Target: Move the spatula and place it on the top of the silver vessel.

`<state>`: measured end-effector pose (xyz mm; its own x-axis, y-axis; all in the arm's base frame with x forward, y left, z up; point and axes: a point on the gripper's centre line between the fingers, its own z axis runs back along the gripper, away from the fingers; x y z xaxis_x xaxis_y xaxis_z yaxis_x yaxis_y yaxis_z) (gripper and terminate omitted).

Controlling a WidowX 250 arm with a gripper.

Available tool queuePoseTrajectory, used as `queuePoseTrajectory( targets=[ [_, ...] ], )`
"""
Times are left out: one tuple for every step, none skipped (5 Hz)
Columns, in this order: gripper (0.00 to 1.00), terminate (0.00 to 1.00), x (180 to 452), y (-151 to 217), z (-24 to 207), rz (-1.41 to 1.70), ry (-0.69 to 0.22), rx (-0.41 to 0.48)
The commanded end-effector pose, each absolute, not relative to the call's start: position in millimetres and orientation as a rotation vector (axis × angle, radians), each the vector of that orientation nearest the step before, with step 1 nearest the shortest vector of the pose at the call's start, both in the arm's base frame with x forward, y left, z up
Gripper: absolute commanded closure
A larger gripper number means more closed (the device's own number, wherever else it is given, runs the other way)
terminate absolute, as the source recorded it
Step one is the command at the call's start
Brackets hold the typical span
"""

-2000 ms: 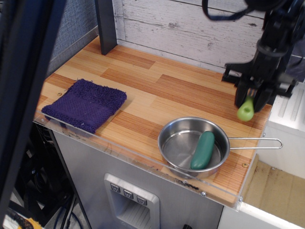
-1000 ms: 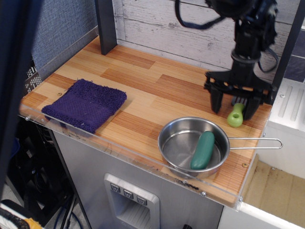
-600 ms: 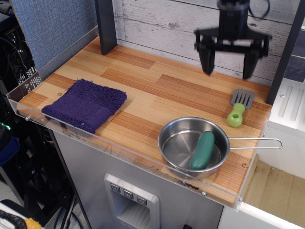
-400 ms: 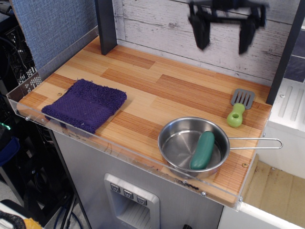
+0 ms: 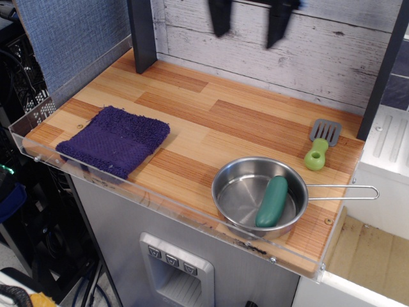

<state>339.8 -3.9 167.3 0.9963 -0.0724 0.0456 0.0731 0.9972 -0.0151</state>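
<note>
The spatula (image 5: pixel 318 147), lime-green handle and grey slotted blade, lies flat on the wooden counter at the far right, just beyond the pan. The silver vessel (image 5: pixel 233 192) stands at the front right with its wire-loop handle pointing right. A dark green oblong vegetable piece (image 5: pixel 272 201) lies inside it. My gripper (image 5: pixel 250 29) is high at the top edge of the view, over the back of the counter, far from the spatula. Only its two black fingers show, spread apart and empty.
A purple towel (image 5: pixel 114 139) lies at the front left. A dark post (image 5: pixel 142 35) stands at the back left, another (image 5: pixel 383 70) at the right. A clear acrylic lip (image 5: pixel 160 203) runs along the counter's front edge. A white plank wall backs the counter.
My gripper set the spatula down on the counter at the right, opened, then rose and moved left toward the top of the view. The spatula has lain still since.
</note>
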Motion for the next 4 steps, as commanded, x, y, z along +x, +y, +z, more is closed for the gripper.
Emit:
queuePoseTrajectory(
  targets=[
    [0.00, 0.00, 318.1, 15.1, 180.7, -0.020, -0.128, 0.093],
    [0.00, 0.00, 316.4, 25.0, 179.6, -0.075, -0.094, 0.047],
    [0.00, 0.00, 316.4, 25.0, 179.6, -0.075, -0.094, 0.047],
    [0.00, 1.00, 316.4, 25.0, 179.6, -0.075, -0.094, 0.047]
  ],
)
